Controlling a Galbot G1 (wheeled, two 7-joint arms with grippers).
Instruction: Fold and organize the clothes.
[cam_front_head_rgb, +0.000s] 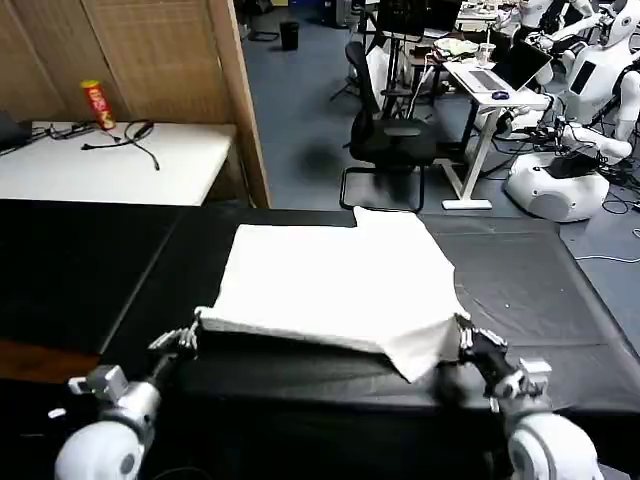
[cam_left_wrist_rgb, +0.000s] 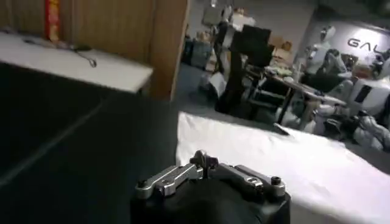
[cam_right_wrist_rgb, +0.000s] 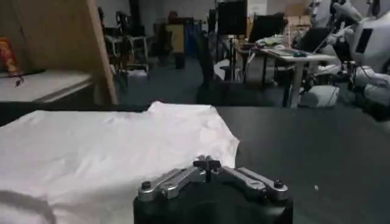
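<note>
The clothes are one plain white T-shirt (cam_front_head_rgb: 330, 280) lying on the black table (cam_front_head_rgb: 560, 290), with no print showing. Its near edge is raised off the tabletop, with a shadow under it and a fold sagging near the right corner. My left gripper (cam_front_head_rgb: 190, 335) is shut on the shirt's near left corner, and my right gripper (cam_front_head_rgb: 465, 335) is shut on the near right corner. In the left wrist view the left gripper (cam_left_wrist_rgb: 204, 161) meets the edge of the T-shirt (cam_left_wrist_rgb: 292, 158). In the right wrist view the right gripper (cam_right_wrist_rgb: 207, 163) sits against the T-shirt (cam_right_wrist_rgb: 122, 152).
A white side table (cam_front_head_rgb: 60, 175) with cables and a red can (cam_front_head_rgb: 97, 103) stands at the back left beside a wooden partition (cam_front_head_rgb: 240, 100). Beyond the table's far edge are an office chair (cam_front_head_rgb: 395, 140) and desks. Bare black tabletop lies on either side of the shirt.
</note>
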